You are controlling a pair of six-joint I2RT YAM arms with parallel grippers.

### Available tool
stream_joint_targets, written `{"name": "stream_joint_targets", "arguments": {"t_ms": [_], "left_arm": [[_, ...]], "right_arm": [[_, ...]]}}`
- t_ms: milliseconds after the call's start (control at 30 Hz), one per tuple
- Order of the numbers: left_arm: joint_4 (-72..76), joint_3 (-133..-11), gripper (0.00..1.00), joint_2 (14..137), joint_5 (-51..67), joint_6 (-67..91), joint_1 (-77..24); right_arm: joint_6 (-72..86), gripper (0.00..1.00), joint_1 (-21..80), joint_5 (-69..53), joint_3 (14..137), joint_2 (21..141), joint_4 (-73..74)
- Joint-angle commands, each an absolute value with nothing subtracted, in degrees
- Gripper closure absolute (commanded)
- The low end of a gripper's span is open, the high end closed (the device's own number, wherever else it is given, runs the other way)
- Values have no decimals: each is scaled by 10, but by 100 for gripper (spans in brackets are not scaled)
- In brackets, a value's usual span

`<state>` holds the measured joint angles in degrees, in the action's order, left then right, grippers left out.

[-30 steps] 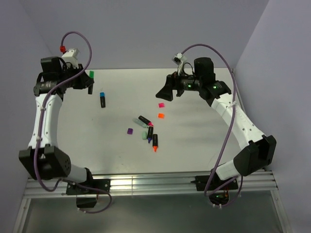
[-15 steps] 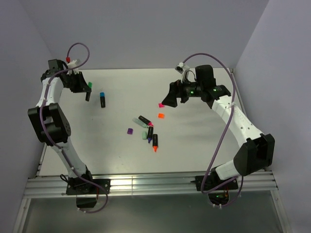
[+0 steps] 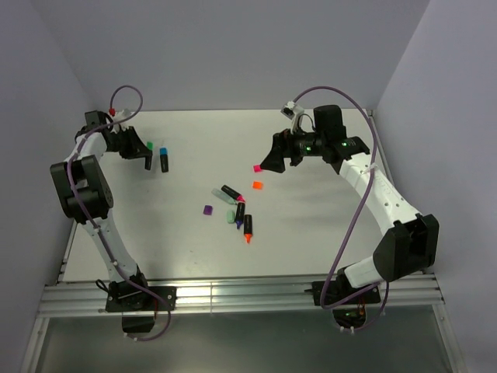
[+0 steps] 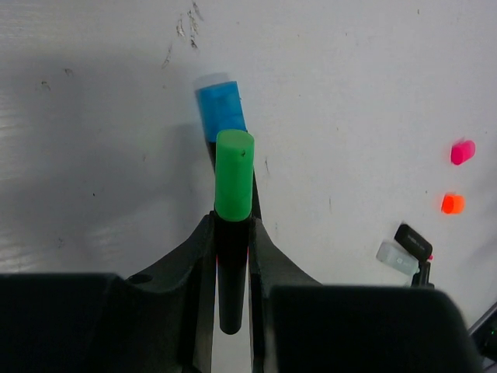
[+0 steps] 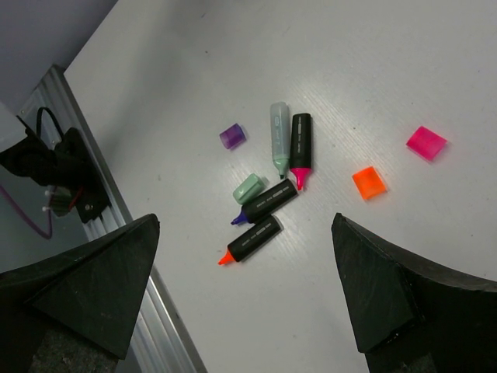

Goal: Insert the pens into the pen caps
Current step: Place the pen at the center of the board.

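Progress looks like two of six. Black marker with a blue plastic cap (image 4: 220, 109) lies capped on the white tabletop (image 3: 311, 225) at the far left. Black marker with a green plastic cap (image 4: 234, 175) seems capped too, but it is off the table, not yet put down.

To do: pink-tipped black marker (image 5: 300, 148), purple-tipped black marker (image 5: 266, 202) and orange-tipped black marker (image 5: 252, 239), all bare, bunched mid-table. Their caps lie loose: pink blocky plastic cap (image 5: 426, 143) and orange plastic cap (image 5: 369, 183) to the far right of the bunch, purple plastic cap (image 5: 231, 137) to its left. Two pale green pieces (image 5: 279, 138) sit in the bunch; they are a bare marker and its cap, also to do.

Left pincer (image 4: 232, 233) is clamped on the green-capped marker's barrel, just beside the blue one. Right pincer (image 3: 266, 162) is spread wide, holds nothing and hovers by the pink cap.
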<state>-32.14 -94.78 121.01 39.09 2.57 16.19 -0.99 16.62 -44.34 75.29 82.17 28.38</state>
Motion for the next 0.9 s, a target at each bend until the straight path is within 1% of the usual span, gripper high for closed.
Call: {"name": "stream_joint_targets", "arguments": {"t_ms": [0,167,433,733,833,867], "left_arm": [[-247,-935,95,1210,393,61,162],[-245,-938,92,1234,370,72,161],[-232,-940,92,1263,372,92,159],[-206,-937,88,1283,373,125,147],[-202,-942,87,1290,367,129,145],[-203,-946,84,1292,363,129,145]], "right_arm": [[-15,0,162,-458,753,816,273],[-14,0,161,-458,751,818,272],[-13,0,162,-456,749,826,273],[-11,0,162,-462,751,840,273],[-11,0,161,-465,753,843,272],[-11,0,161,-467,753,845,272]]}}
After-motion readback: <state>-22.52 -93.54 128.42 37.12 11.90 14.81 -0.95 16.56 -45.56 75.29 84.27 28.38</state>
